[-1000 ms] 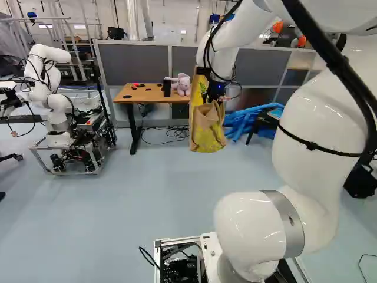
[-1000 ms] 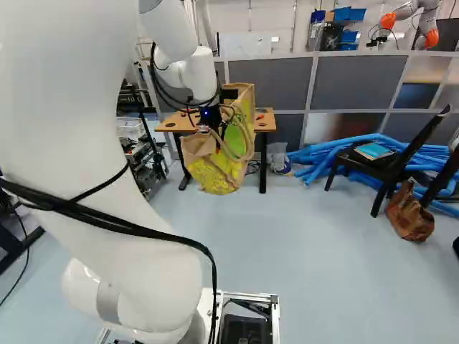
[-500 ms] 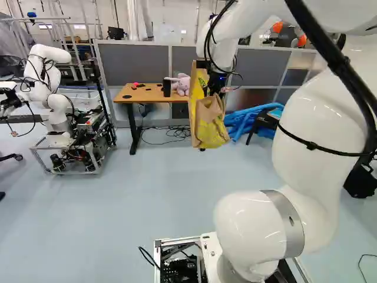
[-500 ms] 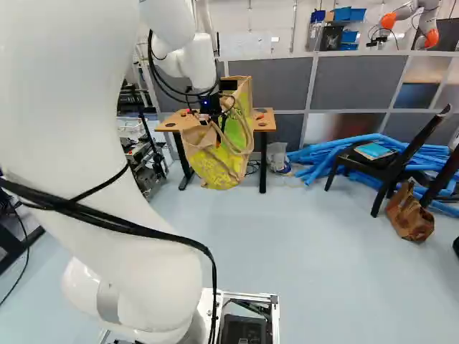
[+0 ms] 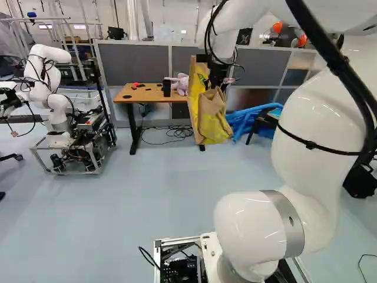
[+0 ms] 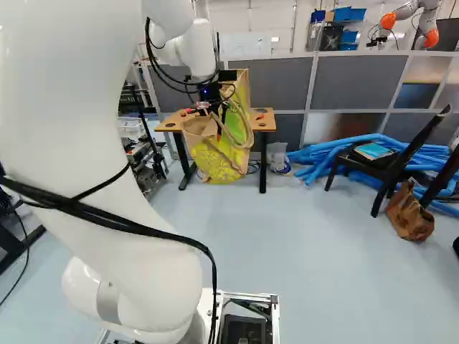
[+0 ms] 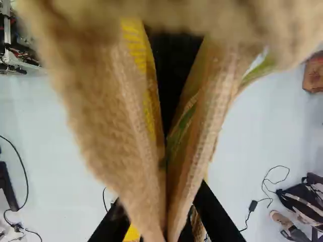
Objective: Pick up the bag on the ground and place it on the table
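Two fingers (image 7: pixel 209 214) of the gripper (image 6: pixel 208 106) are clamped on the bag (image 6: pixel 215 163), its tan cloth pinched between them. It is held aloft before the wooden-topped table (image 6: pixel 264 123), its yellow, tan and green sides left hanging and creased.

White robot arm (image 5: pixel 306 118), standing on the near side of the surface (image 5: pixel 138 95), curving upward and then reaching forward, high, toward the surface. Its wrist (image 6: pixel 195 56) bends downward. Beneath it the black tool (image 6: pixel 204 105) hangs above the level of the surface, pointing down, two fingers (image 7: pixel 113 222) in a closed grip.
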Motion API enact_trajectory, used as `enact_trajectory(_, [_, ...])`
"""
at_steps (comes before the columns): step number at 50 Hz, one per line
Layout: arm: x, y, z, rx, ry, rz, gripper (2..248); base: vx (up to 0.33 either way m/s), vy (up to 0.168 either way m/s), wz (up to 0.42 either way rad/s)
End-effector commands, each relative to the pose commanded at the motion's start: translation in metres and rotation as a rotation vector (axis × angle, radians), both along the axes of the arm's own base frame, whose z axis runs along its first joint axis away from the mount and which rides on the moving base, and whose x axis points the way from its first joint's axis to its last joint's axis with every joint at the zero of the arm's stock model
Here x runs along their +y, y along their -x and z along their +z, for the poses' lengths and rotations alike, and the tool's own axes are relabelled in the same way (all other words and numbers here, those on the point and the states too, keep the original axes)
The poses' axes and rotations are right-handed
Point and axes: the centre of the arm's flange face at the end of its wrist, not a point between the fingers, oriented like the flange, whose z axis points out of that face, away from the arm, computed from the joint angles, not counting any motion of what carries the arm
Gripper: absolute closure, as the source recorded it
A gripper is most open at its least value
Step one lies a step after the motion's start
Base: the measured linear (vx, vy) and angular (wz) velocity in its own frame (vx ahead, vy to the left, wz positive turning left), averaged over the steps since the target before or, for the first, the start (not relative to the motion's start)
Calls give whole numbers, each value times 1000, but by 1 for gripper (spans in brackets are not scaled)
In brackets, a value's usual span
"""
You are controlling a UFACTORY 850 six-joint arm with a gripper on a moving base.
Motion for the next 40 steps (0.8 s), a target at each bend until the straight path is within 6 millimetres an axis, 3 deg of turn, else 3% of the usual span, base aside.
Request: enact_trajectory(40, [-3, -8, 56, 47, 51, 17, 228, 0, 0, 0])
